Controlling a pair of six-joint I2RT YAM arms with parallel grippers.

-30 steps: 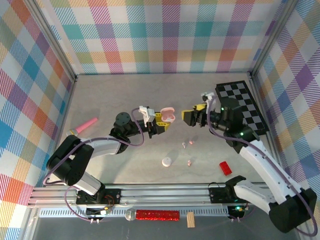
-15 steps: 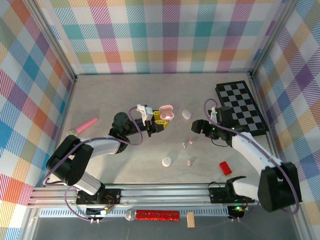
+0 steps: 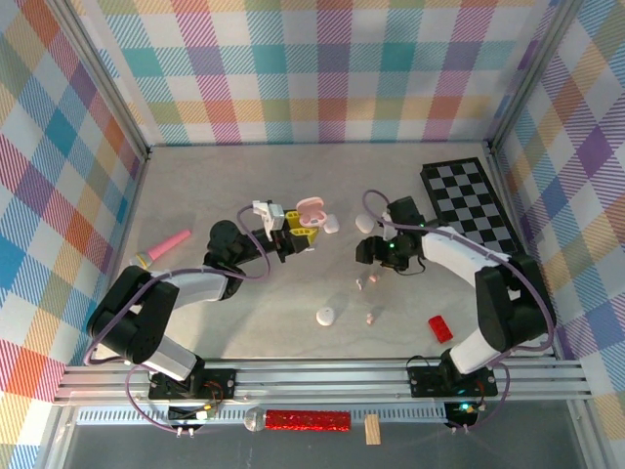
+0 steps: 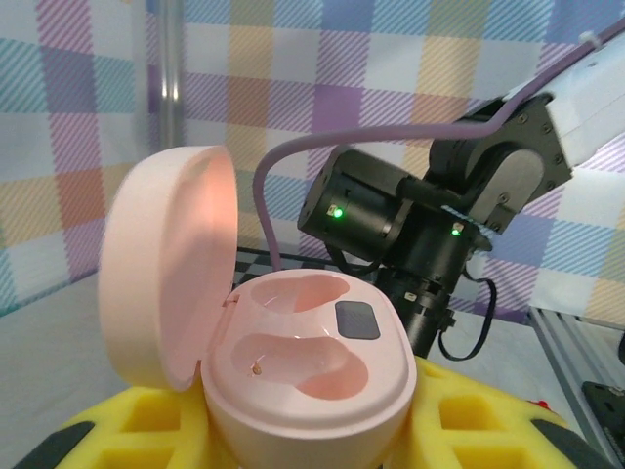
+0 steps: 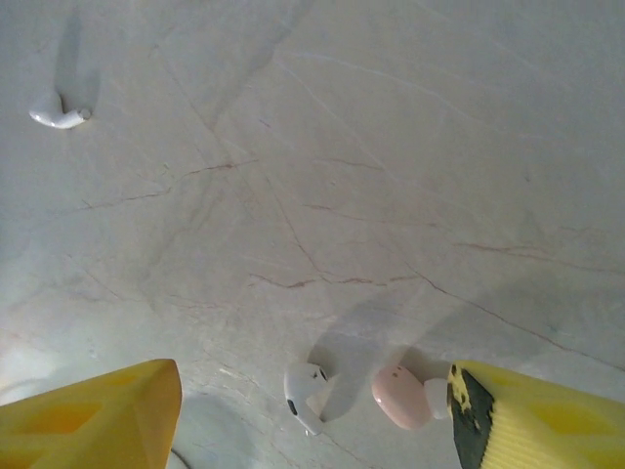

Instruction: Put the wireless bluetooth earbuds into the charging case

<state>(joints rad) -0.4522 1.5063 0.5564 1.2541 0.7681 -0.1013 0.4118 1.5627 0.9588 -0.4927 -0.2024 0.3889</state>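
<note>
My left gripper (image 3: 296,231) is shut on the pink charging case (image 4: 308,362), held upright between yellow pads. Its lid (image 4: 166,278) stands open and both wells are empty. The same case (image 3: 311,210) sits left of centre in the top view. My right gripper (image 3: 367,258) points down at the table, open. In the right wrist view its yellow fingers (image 5: 98,420) straddle a white earbud (image 5: 306,396) and a pink earbud (image 5: 402,396); the pink one lies against the right finger. Nothing is held. These earbuds (image 3: 366,280) lie just below the gripper.
Another white earbud (image 5: 57,117) lies farther off. A small bud (image 3: 369,318) and a white round case (image 3: 325,316) lie nearer the front. White pebble-like pieces (image 3: 364,223) sit near the pink case. A red block (image 3: 440,327), a checkerboard (image 3: 474,205) and a pink cone (image 3: 166,244) are around.
My right arm has swung left from the checkerboard and come down over the two earbuds, its jaws narrowing slightly. The left gripper has drifted a little left and back with the case.
</note>
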